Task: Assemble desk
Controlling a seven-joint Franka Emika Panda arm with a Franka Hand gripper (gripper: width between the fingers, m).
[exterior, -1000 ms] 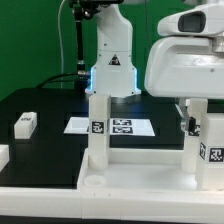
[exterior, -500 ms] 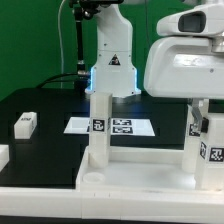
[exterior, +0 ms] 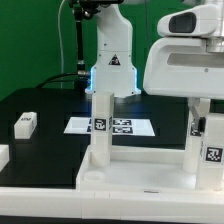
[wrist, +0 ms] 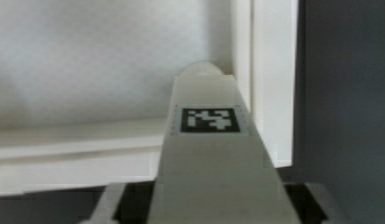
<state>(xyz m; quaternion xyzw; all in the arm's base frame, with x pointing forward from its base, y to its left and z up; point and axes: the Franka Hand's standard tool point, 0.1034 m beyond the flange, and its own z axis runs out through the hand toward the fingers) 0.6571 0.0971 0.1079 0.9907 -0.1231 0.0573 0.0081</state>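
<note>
While the jaws clamp one tagged white leg [wrist: 210, 140], another leg [exterior: 99, 125] stands in the panel [exterior: 140, 175].

The desk panel [exterior: 140, 180] lies along the surface's [exterior: 45, 150] near edge, a tagged leg [exterior: 99, 125] upright on it, a second leg [exterior: 212, 135] upright over its other end.

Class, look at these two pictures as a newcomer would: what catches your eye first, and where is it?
The bulky white robot arm fills the exterior view's upper right, gripping a tagged leg that stands on the white desk panel along the bottom. Another leg stands upright on the panel near the view's centre. The wrist view looks straight along the gripped leg to its tag.
</note>
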